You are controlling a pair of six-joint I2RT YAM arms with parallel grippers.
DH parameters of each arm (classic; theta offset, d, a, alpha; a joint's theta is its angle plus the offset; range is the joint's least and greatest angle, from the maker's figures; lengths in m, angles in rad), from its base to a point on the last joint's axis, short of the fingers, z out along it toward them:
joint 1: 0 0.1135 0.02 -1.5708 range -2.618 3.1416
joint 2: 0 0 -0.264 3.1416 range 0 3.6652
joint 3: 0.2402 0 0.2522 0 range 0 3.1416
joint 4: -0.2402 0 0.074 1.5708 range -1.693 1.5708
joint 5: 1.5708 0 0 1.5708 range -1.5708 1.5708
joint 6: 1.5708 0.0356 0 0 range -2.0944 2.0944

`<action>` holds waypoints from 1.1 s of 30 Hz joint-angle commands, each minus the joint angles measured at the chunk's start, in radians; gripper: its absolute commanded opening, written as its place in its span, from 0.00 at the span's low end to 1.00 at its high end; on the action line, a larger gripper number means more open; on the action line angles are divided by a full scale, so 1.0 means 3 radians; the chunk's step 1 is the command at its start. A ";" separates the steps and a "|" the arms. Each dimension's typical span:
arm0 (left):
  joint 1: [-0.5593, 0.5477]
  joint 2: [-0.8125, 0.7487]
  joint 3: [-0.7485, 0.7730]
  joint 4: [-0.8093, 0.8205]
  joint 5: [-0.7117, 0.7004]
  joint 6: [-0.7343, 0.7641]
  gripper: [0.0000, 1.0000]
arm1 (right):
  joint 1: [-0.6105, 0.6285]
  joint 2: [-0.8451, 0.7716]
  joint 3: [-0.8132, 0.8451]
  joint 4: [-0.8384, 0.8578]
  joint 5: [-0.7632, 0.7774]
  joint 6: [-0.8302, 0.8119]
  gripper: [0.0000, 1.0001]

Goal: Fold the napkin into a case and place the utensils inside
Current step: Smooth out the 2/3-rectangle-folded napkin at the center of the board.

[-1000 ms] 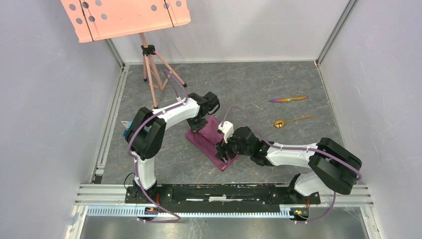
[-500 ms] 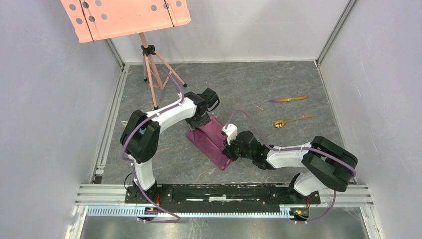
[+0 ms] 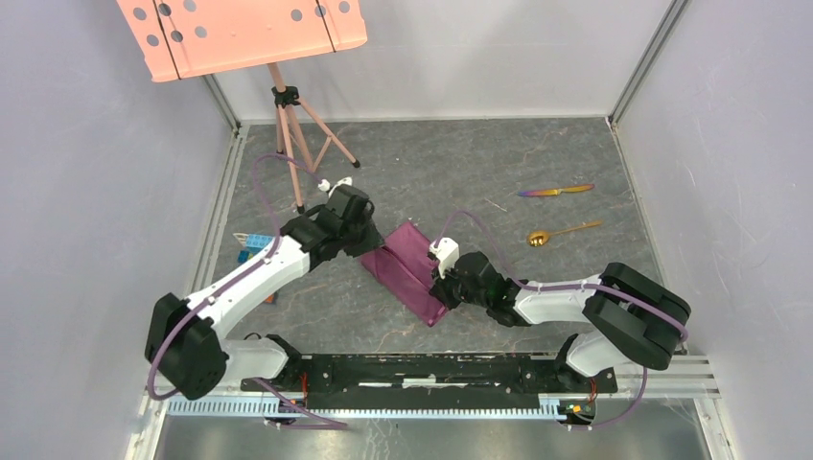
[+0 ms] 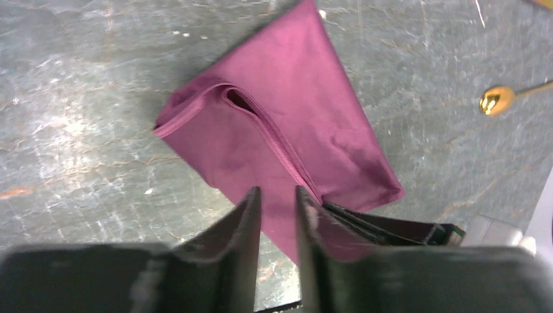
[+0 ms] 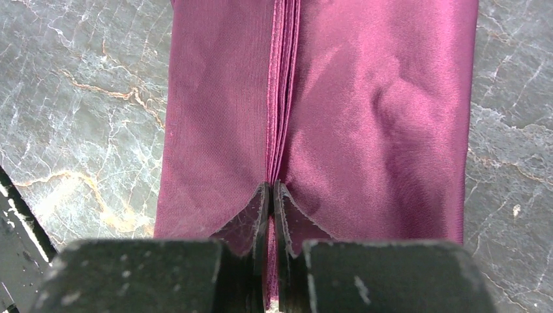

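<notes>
Fold step looks near done: folded napkin (image 3: 406, 266) lies between the arms, right gripper (image 5: 270, 190) pinching its center seam at 1 end, left gripper (image 4: 278, 194) slightly spread, empty, above it. Spoon (image 3: 539, 237) and knife (image 3: 556, 191) lie well off to the right. Next likely: hold pouch open, fetch 1 utensil.

Pink perforated board (image 3: 240, 34) atop tripod (image 3: 289, 134), back left; blue block (image 3: 255, 241) left edge.

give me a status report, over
Right gripper shut on napkin centre fold. Left gripper open, empty. Spoon and knife not yet inside. Nothing in the way.
</notes>
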 commanded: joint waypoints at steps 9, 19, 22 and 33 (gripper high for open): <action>0.0551 0.0206 -0.0629 0.0869 0.0407 0.0284 0.02 | 0.0008 -0.0064 0.0157 -0.0029 0.0028 0.0052 0.08; 0.0565 0.0749 -0.0537 0.1206 0.0524 0.0232 0.02 | 0.0008 -0.0062 0.0264 -0.0166 -0.0007 0.0059 0.10; 0.0591 0.0809 -0.0549 0.1253 0.0512 0.0266 0.02 | 0.0009 -0.0127 0.0375 -0.0298 -0.0015 0.0050 0.16; 0.0622 0.0984 -0.0598 0.1332 0.0588 0.0330 0.02 | 0.0001 0.0593 0.1044 0.0310 -0.1039 0.0410 0.43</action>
